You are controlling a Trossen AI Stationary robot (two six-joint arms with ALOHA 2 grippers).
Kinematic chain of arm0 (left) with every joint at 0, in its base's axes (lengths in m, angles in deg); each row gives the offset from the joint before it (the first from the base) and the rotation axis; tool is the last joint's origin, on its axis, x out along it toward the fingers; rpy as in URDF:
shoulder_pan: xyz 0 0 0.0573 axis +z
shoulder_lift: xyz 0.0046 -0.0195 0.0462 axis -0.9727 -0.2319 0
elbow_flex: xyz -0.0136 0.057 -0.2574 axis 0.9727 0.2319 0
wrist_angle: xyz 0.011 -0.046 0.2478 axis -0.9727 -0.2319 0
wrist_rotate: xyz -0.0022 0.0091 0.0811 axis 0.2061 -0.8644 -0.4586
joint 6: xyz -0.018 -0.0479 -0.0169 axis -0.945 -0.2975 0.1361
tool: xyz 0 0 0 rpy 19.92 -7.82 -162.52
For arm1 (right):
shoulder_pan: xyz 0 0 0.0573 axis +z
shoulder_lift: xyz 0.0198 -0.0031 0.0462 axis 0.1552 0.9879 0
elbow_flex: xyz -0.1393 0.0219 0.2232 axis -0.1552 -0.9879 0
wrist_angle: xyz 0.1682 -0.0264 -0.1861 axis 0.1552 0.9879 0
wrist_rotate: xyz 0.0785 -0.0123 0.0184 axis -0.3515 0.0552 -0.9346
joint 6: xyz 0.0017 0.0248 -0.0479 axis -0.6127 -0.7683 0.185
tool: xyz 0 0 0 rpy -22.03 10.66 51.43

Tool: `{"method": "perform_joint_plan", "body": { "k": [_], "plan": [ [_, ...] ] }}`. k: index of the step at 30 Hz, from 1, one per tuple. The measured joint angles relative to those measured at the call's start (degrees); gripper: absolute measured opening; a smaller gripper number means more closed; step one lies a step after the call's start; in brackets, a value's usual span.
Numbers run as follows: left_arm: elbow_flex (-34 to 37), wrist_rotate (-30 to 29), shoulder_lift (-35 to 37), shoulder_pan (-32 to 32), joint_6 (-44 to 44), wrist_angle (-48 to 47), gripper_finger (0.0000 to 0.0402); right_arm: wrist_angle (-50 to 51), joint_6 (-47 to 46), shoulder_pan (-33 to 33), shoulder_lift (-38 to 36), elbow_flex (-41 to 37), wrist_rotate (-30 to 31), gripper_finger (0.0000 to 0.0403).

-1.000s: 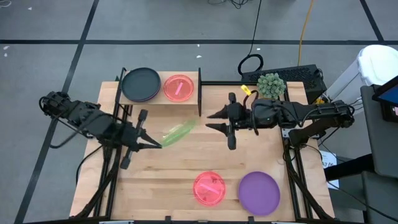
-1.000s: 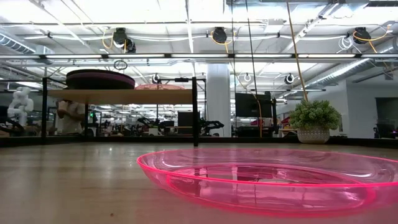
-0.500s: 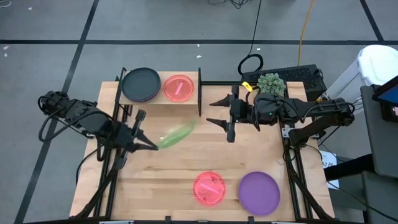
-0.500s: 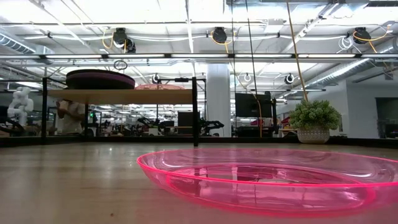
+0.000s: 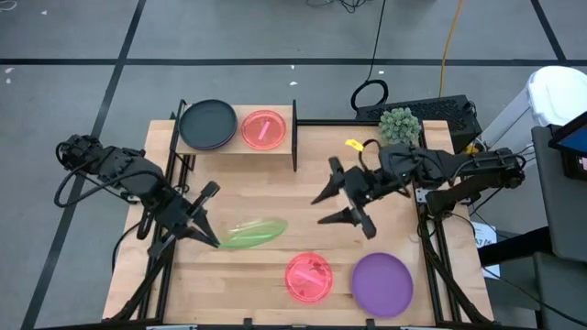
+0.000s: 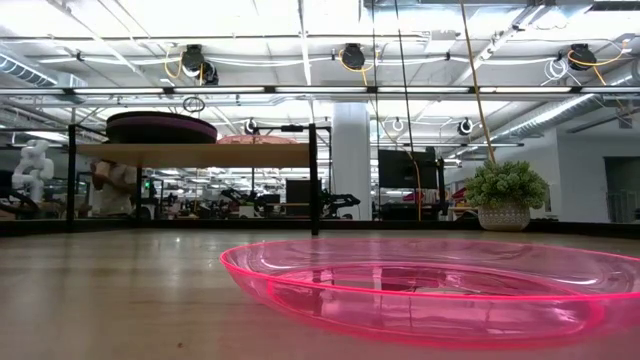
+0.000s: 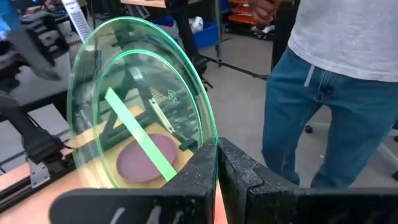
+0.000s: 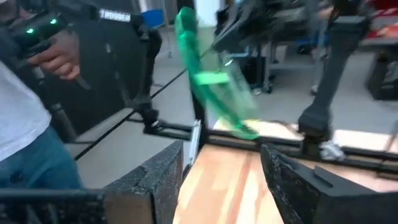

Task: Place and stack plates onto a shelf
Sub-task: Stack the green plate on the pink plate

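While the small light-wood shelf [image 5: 237,147] with thin black end panels, standing at the far edge of the wooden worktop [image 5: 266,270], already carries a stack of dark teal-black round plates [image 5: 207,124] and one translucent pink plate [image 5: 263,129] beside it, the task seems to me about half done. From the low view, a matte purple plate [image 6: 160,127] appears to lie inside that dark stack.

Three plates are left outside the shelf. The left gripper [image 5: 207,234] has its jaws clenched on the rim of a translucent green round plate [image 5: 251,232], which it holds tilted above the middle of the worktop, a little toward the left side. A second translucent pink plate [image 5: 308,277] and a matte purple larger plate [image 5: 382,283] lie flat near the front edge, the purple one toward the right corner.

The right gripper [image 5: 341,196] hangs with its jaws spread wide and empty, over the right half of the worktop.

The green and pink plates are clear, glossy plastic with a raised rim. The purple one is dull and opaque. A green potted plant [image 5: 400,126] stands at the far right corner.
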Motion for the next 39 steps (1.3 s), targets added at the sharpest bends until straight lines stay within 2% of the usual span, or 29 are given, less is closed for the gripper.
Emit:
{"method": "perform_joint_plan", "body": {
  "k": [11, 14, 29, 39],
  "plan": [
    [0.02, 8.8, -2.83, 4.71, -2.1, 0.11, 0.0012, -1.28, 5.28, -0.07, 2.97, 0.0, -3.03, 0.0169],
    [0.11, 9.01, -3.21, 5.53, -2.17, -0.01, 0.0012, -2.02, 6.39, -0.04, 4.12, -0.04, -6.6, 0.0165],
    [0.09, 12.07, -3.54, 7.95, -2.36, 2.32, 0.0012, -3.97, 9.12, -0.81, 7.25, -0.04, -6.89, 0.0162],
    [0.09, 12.07, -3.54, 7.91, -1.97, 3.46, 0.0012, -6.01, 9.15, -1.2, 7.24, -0.04, -8.17, 0.0102]
  ]
}}
